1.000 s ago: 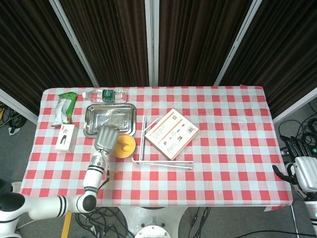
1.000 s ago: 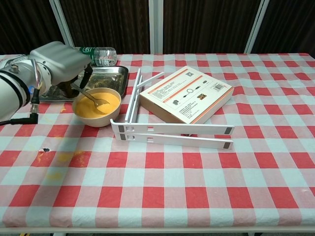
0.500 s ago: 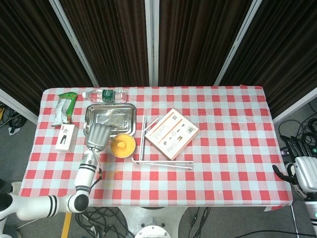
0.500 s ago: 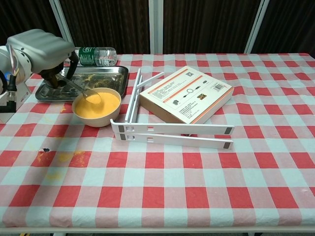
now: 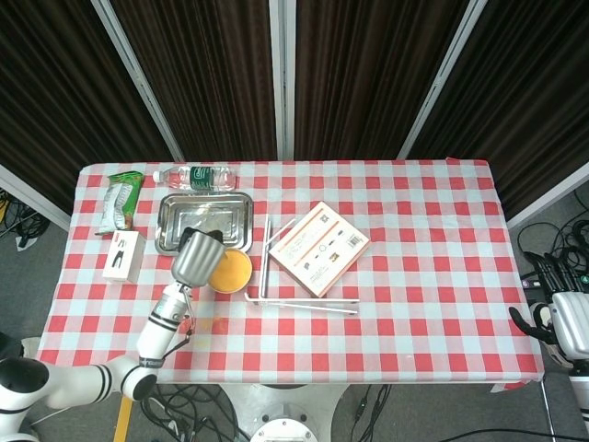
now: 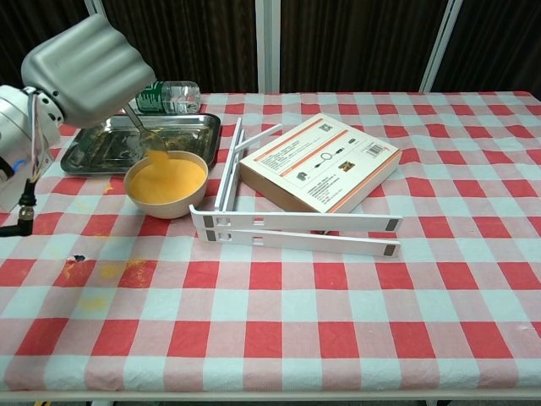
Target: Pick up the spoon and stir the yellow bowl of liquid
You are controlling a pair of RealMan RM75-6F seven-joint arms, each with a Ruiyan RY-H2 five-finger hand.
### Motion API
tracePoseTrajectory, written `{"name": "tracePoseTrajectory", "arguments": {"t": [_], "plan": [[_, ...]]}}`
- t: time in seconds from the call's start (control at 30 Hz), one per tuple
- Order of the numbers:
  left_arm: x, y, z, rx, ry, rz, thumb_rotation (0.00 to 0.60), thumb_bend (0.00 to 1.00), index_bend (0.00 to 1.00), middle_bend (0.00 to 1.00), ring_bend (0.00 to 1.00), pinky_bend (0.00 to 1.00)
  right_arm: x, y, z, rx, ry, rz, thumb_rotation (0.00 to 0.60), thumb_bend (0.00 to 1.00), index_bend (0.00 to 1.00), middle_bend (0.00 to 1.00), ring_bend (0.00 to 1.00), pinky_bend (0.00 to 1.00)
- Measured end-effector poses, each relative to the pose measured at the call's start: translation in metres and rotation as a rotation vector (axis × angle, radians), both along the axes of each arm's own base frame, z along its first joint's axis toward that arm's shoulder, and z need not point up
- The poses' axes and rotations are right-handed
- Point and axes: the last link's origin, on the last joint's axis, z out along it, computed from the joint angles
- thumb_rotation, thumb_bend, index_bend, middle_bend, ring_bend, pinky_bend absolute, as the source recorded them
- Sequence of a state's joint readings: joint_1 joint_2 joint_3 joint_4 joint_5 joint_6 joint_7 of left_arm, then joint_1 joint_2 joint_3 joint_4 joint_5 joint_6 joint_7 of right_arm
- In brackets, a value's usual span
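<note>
My left robot hand (image 6: pixel 84 59) grasps the spoon (image 6: pixel 145 134), whose tip is raised above the yellow bowl (image 6: pixel 166 183) at its far rim, so I judge the spoon is pouring liquid back into the bowl. Next I should dip the spoon back in and sweep it gently around, away from the rim, to avoid spilling. My right robot hand (image 5: pixel 563 322) rests off the worktop (image 6: pixel 355 288) edge; it is open and holds nothing. Checkered cloth, dark curtains (image 5: pixel 368 74) behind

The bowl (image 6: pixel 166 183) sits before the tray (image 6: pixel 101 152), left of the stand (image 6: pixel 287 224) bearing the box (image 6: pixel 319 162).
</note>
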State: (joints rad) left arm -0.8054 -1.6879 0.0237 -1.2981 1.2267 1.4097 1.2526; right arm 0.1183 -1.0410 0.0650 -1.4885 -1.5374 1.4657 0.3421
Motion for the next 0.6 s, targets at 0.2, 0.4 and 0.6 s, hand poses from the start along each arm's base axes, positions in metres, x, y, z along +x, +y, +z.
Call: {"name": "tracePoseTrajectory", "arguments": {"t": [0.2,0.4,0.6], "plan": [[-0.001,-0.005,0.003,0.006,0.075,-0.1,0.6,0.44,0.69,1.0,0.94,0.98,0.002,0.0,0.001,-0.003,0.003,0.003,0.6,0.22,0.02,0.1,0.0,0.07],[-0.002,-0.001,0.006,0.035,0.031,-0.071,0.6,0.44,0.7,1.0,0.94,0.98,0.001,0.0,0.003,-0.008,0.006,-0.001,0.6,0.22,0.02,0.1,0.0,0.07],[-0.003,-0.008,-0.006,0.007,0.038,-0.064,0.6,0.44,0.7,1.0,0.94,0.98,0.004,-0.002,0.004,-0.01,0.011,0.011,0.6,0.22,0.02,0.1,0.0,0.07]]}}
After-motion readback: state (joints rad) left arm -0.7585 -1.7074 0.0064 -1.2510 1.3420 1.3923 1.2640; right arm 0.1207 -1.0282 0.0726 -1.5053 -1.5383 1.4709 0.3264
